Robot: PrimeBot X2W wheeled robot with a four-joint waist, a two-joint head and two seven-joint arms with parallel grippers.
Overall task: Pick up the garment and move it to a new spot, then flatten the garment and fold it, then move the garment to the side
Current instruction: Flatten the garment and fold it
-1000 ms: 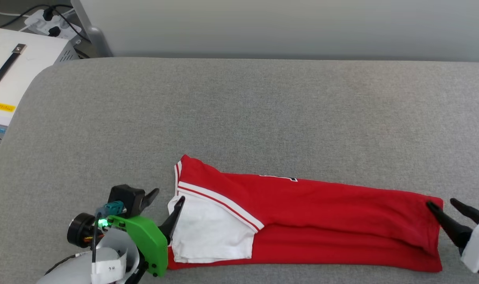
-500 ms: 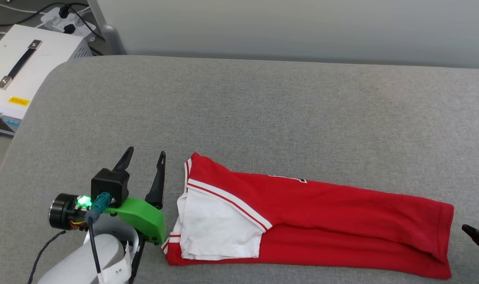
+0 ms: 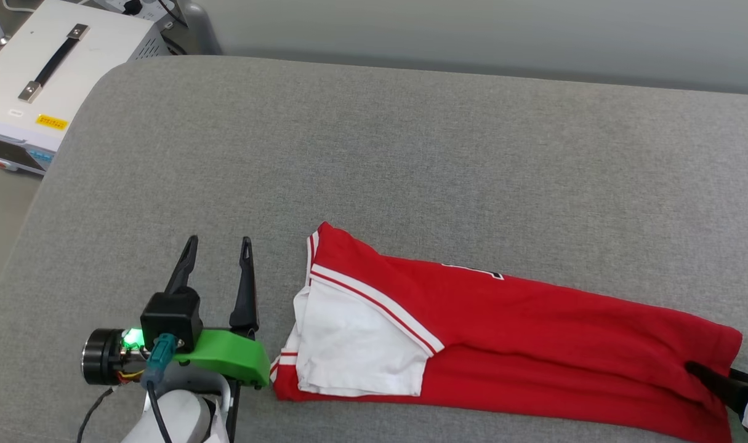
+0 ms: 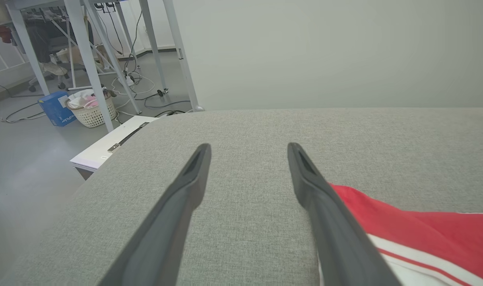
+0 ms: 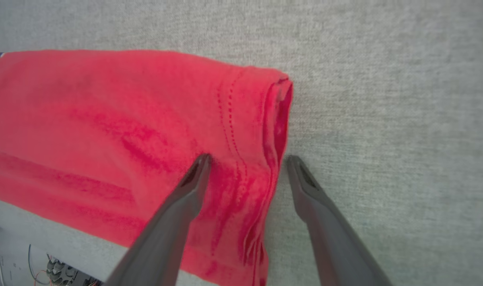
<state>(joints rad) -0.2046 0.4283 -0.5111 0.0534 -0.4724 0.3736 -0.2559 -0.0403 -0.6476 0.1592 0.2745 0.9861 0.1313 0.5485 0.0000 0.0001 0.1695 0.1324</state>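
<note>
The garment lies on the grey padded table as a long red strip, folded lengthwise, near the front edge. Its white sleeve with striped trim lies on top at the left end. A bit of black print peeks out at the far fold. My left gripper stands open just left of the sleeve end, clear of the cloth, fingers pointing up the table; the red cloth shows beside its right finger. My right gripper is open astride the hem edge, one finger above the red cloth, the other above the table.
A white case with a black handle stands off the table's far left corner. A pale wall runs behind the table. On the floor to the left are a wicker basket, a blue box, table legs and cables.
The head camera has shifted. My left gripper has pulled back from the sleeve edge and turned to point up the table. My right gripper drew away from the hem, then returned over it.
</note>
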